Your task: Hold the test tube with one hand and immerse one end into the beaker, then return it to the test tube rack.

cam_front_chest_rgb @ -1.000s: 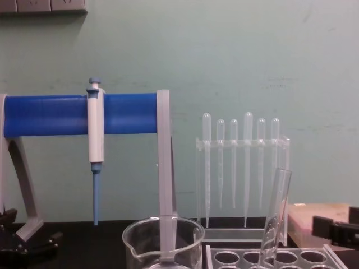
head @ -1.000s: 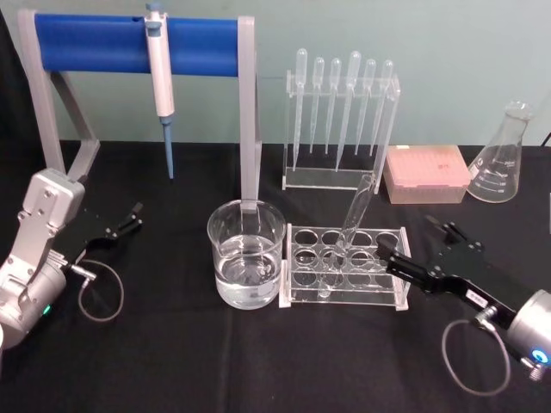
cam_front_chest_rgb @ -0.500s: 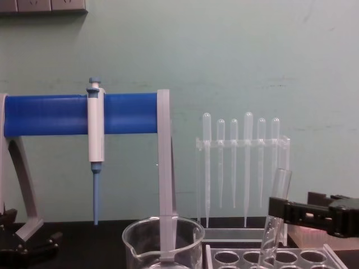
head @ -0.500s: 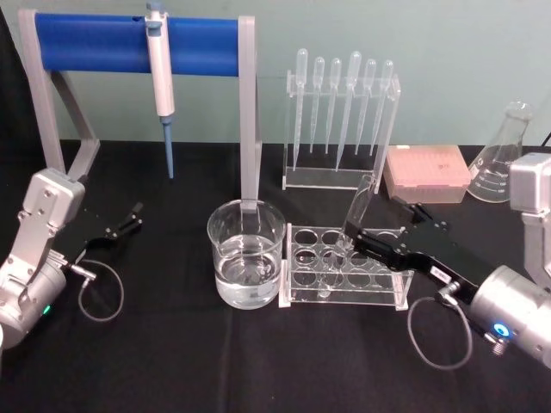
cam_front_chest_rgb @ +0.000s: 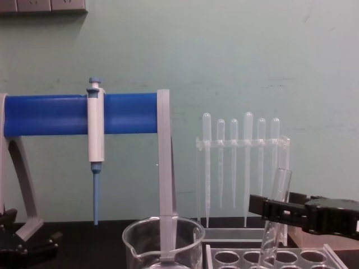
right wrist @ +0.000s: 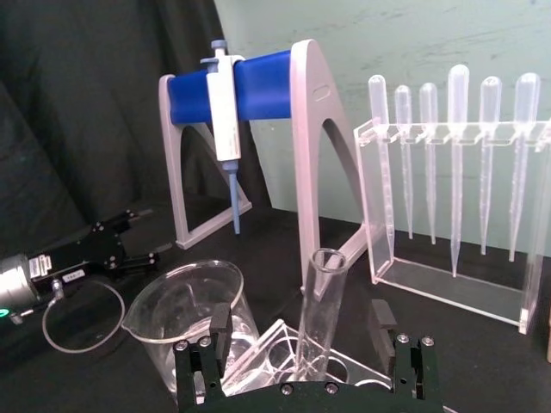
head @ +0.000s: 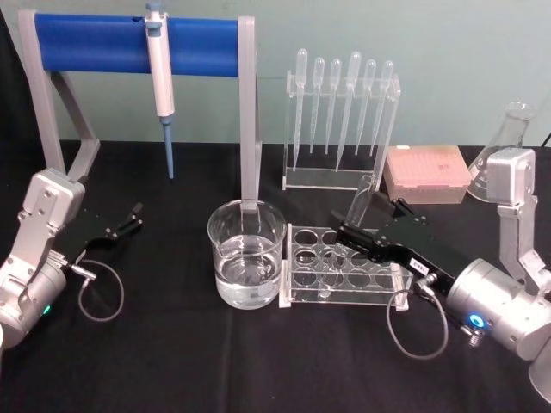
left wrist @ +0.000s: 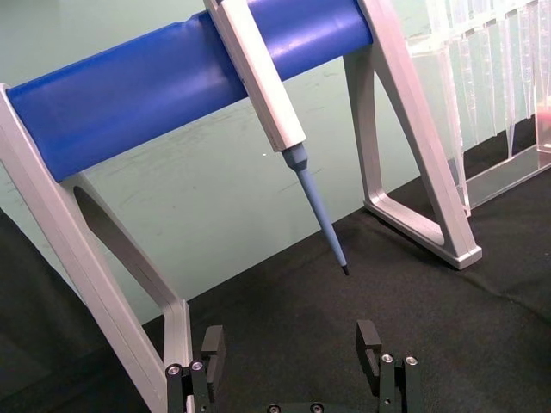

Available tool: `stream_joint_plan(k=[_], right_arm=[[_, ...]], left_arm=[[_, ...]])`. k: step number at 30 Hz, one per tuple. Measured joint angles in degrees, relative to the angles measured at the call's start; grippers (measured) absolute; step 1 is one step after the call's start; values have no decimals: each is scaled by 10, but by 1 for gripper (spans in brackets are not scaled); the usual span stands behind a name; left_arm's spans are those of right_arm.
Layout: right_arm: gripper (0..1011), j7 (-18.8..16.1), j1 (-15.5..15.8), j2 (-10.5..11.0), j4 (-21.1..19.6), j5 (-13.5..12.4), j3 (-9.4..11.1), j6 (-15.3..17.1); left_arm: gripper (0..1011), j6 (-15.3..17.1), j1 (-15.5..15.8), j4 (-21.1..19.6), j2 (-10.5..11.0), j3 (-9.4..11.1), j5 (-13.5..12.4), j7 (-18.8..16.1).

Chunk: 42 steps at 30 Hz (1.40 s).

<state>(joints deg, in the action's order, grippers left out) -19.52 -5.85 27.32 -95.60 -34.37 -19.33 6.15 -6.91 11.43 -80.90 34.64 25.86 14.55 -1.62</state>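
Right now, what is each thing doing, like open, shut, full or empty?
test tube: leaning in the test tube rack, not gripped.
beaker: upright, part full of clear liquid.
right gripper: open, fingers either side of the test tube.
left gripper: open, parked at the left.
pipette: hanging on the blue stand.
droppers: hanging in the dropper rack.

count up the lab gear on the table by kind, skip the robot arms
droppers: 6
test tube: 1
beaker: 1
pipette: 1
conical flask: 1
pink box: 1
test tube rack: 1
dropper rack: 1
pipette stand: 1
total: 14
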Motion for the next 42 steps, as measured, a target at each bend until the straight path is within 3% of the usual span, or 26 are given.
stream_joint_plan(k=[12, 22, 35, 42], right_arm=[[964, 0, 0, 2, -1, 0, 0, 0], [697, 0, 1, 3, -2, 1, 0, 1], [255, 0, 1, 3, -3, 1, 0, 1], [224, 0, 1, 3, -3, 1, 0, 1]], left_arm=[[1000, 0, 0, 0, 0, 0, 0, 0], [1000, 0, 0, 0, 0, 0, 0, 0], [1000, 0, 0, 0, 0, 0, 0, 0], [1000, 0, 0, 0, 0, 0, 0, 0]])
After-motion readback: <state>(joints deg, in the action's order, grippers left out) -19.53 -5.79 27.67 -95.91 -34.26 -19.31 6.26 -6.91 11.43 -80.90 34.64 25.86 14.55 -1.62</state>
